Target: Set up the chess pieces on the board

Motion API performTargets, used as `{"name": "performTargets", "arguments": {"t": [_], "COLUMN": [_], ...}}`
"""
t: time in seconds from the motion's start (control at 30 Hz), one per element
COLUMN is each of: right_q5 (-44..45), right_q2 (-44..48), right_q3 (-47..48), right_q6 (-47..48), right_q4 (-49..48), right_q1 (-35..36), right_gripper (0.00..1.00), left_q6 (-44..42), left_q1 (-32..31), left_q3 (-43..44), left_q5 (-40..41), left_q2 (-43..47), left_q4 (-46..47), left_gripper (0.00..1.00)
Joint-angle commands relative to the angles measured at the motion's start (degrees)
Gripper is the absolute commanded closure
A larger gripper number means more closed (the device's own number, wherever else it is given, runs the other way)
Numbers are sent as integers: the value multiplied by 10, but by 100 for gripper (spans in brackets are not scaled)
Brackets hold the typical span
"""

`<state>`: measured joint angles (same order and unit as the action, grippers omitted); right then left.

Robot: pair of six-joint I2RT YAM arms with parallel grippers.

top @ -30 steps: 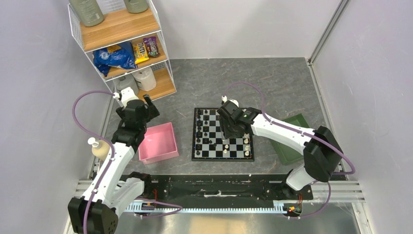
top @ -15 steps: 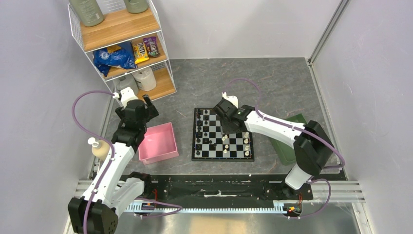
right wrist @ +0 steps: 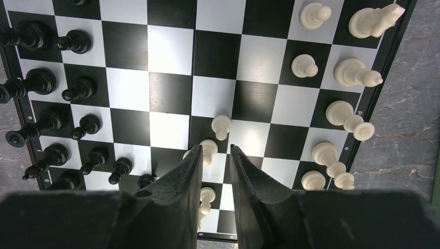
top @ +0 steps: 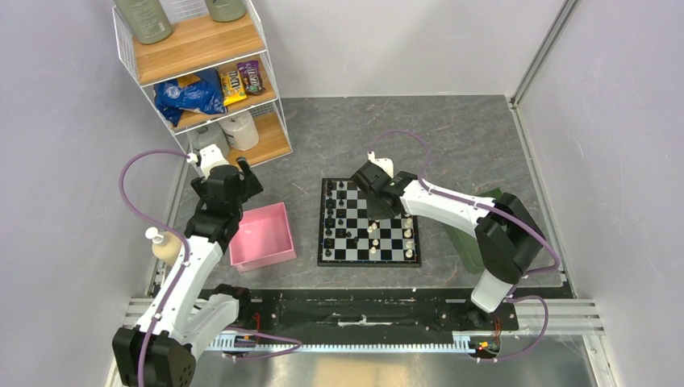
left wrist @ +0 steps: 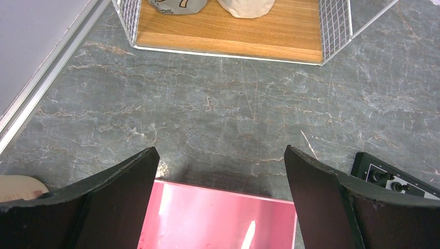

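The chequered board [top: 369,262] lies in the middle of the table. Black pieces [top: 332,211] stand in two columns along its left side, white pieces [top: 409,234] along its right side. A few white pawns [top: 373,230] stand mid-board. My right gripper [top: 384,208] hangs over the board's far half. In the right wrist view [right wrist: 216,148] its jaws stand a narrow gap apart with nothing between them, just beside the white pawns [right wrist: 221,126]. My left gripper [top: 248,179] is wide open and empty above the far edge of the pink tray [left wrist: 218,218].
The pink tray [top: 262,234] sits left of the board. A green tray [top: 494,197] lies right of it, partly under my right arm. A wire shelf with snacks and bottles [top: 202,72] stands at the far left. A soap bottle [top: 165,246] is by the left arm.
My right gripper has shifted only a little, still over the board's far half. The left arm has not moved.
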<state>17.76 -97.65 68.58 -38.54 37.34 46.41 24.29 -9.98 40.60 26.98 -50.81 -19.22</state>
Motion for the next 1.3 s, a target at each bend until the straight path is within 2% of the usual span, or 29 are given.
{"name": "performTargets", "arguments": {"t": [0.0,0.5,0.7,0.97,1.27], "right_q5": [-1,-17,-45,-167,-170], "right_q2": [-13,-1,36,-2,-55], "right_q3": [17,32,55,63,91], "right_q6": [-7,24,90,87,98], "right_q4": [-12,-6,-7,-44,-33], "right_q1": [-5,-7,28,51,79], "right_gripper": [67,66,58,55,57], "left_q6": [-18,-18,-15,-14,-18], "left_q1": [3,2,3,3,3], "left_q3": [5,6,6,10,11], "left_q5": [18,19,18,14,17], "left_q2": [10,7,6,4,5], "left_q4": [8,8,11,11,12], "left_gripper": [0,0,0,0,0]}}
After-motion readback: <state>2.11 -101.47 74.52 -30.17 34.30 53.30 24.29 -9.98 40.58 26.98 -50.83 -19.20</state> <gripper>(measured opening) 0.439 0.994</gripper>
